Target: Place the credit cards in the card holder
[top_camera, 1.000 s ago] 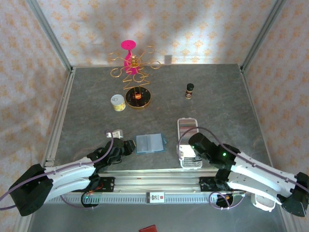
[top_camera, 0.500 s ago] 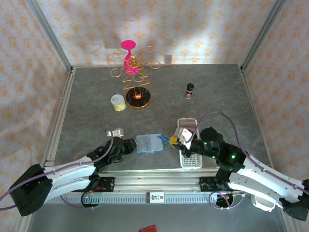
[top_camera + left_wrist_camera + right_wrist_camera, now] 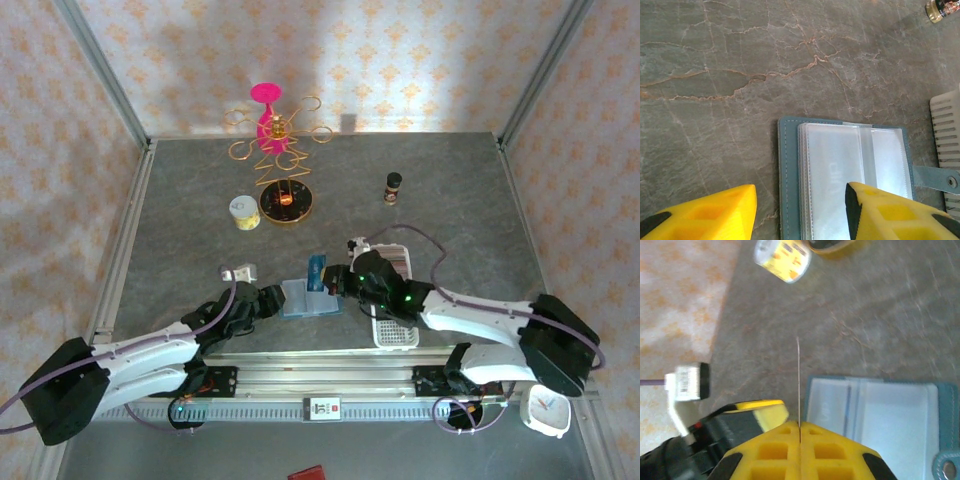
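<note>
Top view, near edge of grey table [image 3: 450, 200], abt 6 o'clock from centre: card holder [image 3: 308, 298], teal, lying open and flat, clear sleeves up. Card holder [image 3: 840, 170] in L wrist view: sleeve stack w/ teal border on 9 o'clock side, closing tab w/ snap sticking out at 3 o'clock. Card holder [image 3: 890, 415] in rt wrist view: pale blue inside, tab at lower rt corner. Rt gripper [image 3: 335, 280] at 1 o'clock of holder, fingers pressed together on a blue credit card [image 3: 316, 273], held tilted, broad face up, over holder's far edge; touching the sleeves or not, can't tell. In rt wrist view, rt gripper [image 3: 800, 426] w/ yellow fingers tight together, credit card [image 3: 799, 385] edge-on as a thin line running to 12 o'clock from betw. them, close by holder's L edge. L gripper [image 3: 272, 298] at 9 o'clock of holder, spread, nothing pinched. In L wrist view, L gripper [image 3: 800, 194] w/ one yellow finger over bare table, the other over the sleeves, holder's L edge betw. them. White slotted tray [image 3: 397, 335] at 3 o'clock of holder, near, partly under rt arm; corner of it [image 3: 946, 135] in L wrist view too. Small dark bottle [image 3: 394, 187] at 1 o'clock, well apart. Yellow-white tin [image 3: 244, 212] at 11 o'clock, blurred in rt wrist view [image 3: 782, 257]. Gold wire stand w/ pink top [image 3: 275, 150] at 12 o'clock, just beside tin.
</note>
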Controlling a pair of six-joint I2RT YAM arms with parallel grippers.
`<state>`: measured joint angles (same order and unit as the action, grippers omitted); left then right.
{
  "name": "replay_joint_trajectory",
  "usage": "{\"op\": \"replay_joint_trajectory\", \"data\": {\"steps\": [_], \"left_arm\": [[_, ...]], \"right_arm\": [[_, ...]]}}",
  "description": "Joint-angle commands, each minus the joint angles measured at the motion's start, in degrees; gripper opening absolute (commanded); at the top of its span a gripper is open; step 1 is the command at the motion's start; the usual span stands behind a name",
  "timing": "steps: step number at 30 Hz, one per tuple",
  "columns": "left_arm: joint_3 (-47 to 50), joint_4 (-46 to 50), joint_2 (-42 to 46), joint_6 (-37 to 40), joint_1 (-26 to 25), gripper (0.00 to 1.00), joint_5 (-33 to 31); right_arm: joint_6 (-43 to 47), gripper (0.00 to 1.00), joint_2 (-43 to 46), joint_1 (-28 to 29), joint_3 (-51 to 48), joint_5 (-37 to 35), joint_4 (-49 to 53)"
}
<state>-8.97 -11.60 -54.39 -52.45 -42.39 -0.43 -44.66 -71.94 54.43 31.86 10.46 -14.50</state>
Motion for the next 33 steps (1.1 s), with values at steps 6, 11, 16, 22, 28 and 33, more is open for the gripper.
{"op": "replay_joint_trajectory", "data": {"steps": [6,11,16,22,28,33], "left_arm": [[-1.4,-1.5,-2.9,0.6,-0.2,0.52,1.9],[-1.9,-1.5,-5.1,1.3,-0.2,0.51,3.6],[-2.0,-1.5,-6.3,1.6,-0.2,0.51,4.9],[-2.3,-1.4,-7.2,1.8,-0.2,0.5,4.9],[-2.7,-1.4,-8.0,1.7,-0.2,0.5,5.2],[-2.6,-1.2,-8.1,1.7,-0.2,0.49,5.1]], "right_arm": [[-7.4,0.0,-10.7,-0.2,0.1,1.8,-8.4],[-5.4,0.0,-14.6,-0.2,1.5,2.5,-8.8],[-4.1,0.0,-14.4,-0.3,0.7,1.6,-7.4],[-3.5,0.0,-11.4,-0.8,-1.9,-0.9,-6.9],[-3.3,0.0,-12.1,-1.1,-2.5,1.3,-8.4],[-3.6,0.0,-13.3,-1.2,-2.6,4.2,-11.1]]}}
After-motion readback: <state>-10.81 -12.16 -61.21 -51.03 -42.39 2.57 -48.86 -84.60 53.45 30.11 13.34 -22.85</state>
